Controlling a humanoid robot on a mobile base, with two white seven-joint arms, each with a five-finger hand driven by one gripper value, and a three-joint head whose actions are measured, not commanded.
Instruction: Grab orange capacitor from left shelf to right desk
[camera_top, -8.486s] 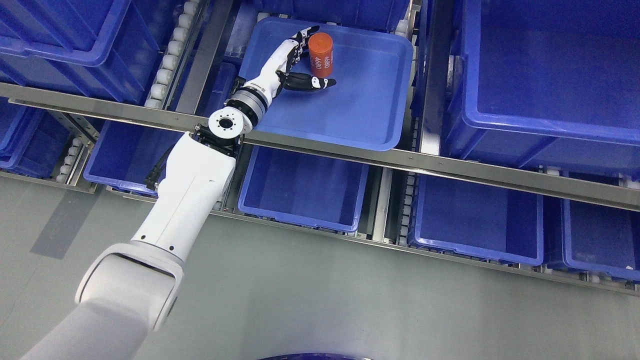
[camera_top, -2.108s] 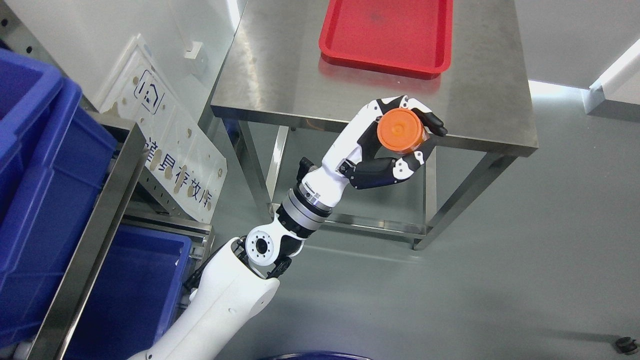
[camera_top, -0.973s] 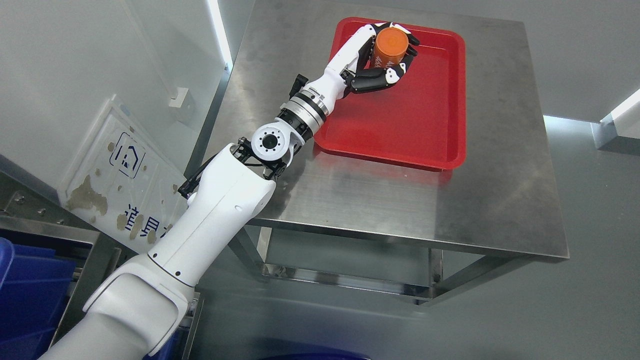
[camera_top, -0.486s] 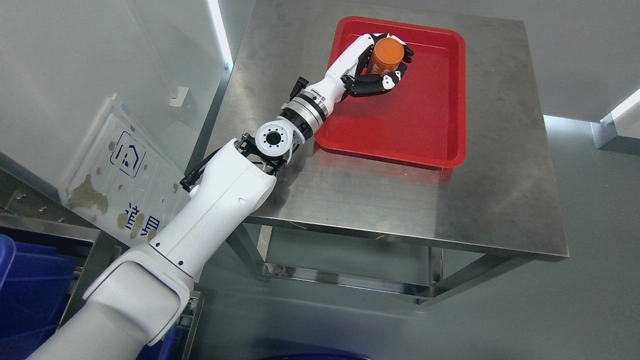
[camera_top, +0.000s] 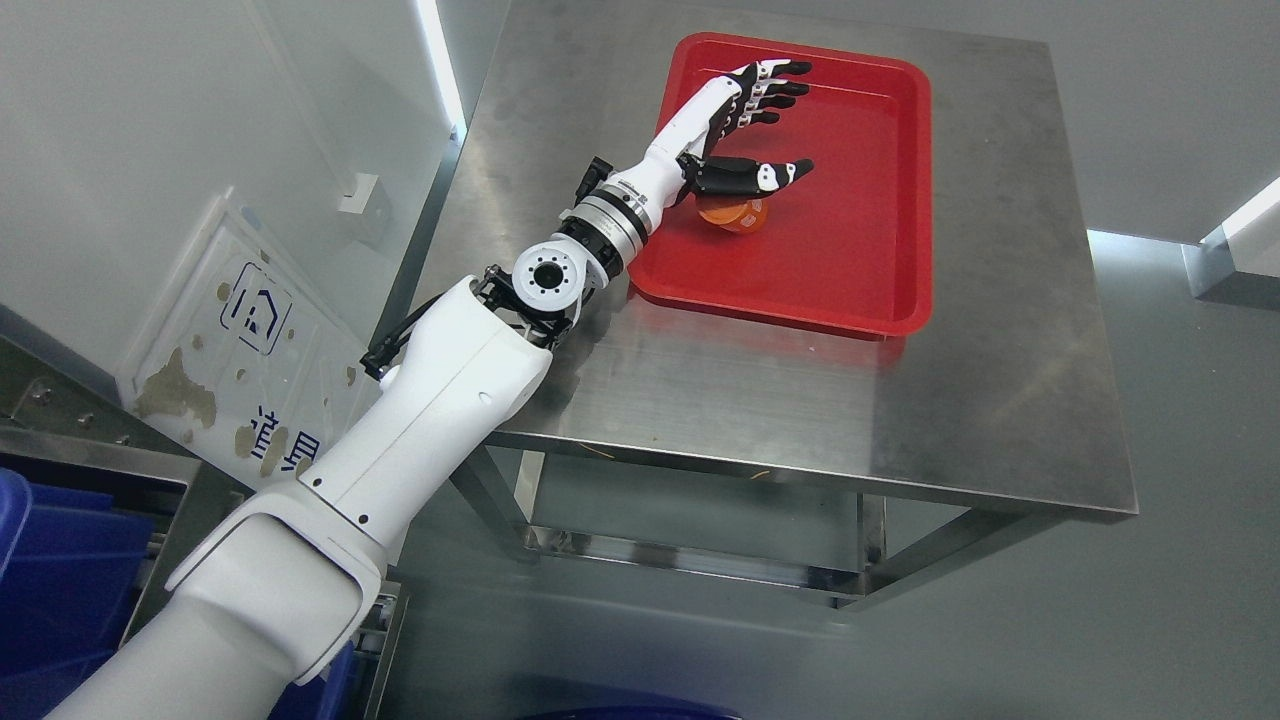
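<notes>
Orange capacitor (camera_top: 736, 214) lies in red tray (camera_top: 860, 250) on worktop (camera_top: 760, 400), under left hand (camera_top: 745, 140), fingers spread, at its six o'clock.

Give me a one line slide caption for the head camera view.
Left hand open above the orange capacitor, now lying in the red tray on the steel desk.

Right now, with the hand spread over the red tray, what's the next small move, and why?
Probably lift the left hand straight up and draw it back off the red tray. Its fingers are spread and hold nothing, and the orange capacitor lies in the tray, partly hidden under the thumb. Rising first should avoid knocking it.
</notes>
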